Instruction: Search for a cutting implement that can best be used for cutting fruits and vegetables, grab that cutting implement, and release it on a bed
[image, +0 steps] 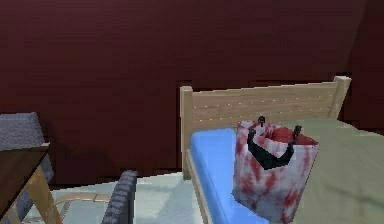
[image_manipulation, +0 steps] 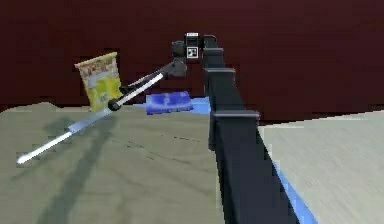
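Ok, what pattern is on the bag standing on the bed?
The bag is white with red blotches and black handles, clearest in the forward view.

The bed (image: 212, 160) runs off the forward view's bottom edge (a bag (image: 272, 172) hides part of it).

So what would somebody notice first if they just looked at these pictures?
Probably the long shiny knife that reaches out from the tip of the robot's gripper across the greenish blanket in the arm side view, with a yellow bag just behind it. In the forward view, a red-and-white bag with black handles sits on the bed, close to its wooden headboard.
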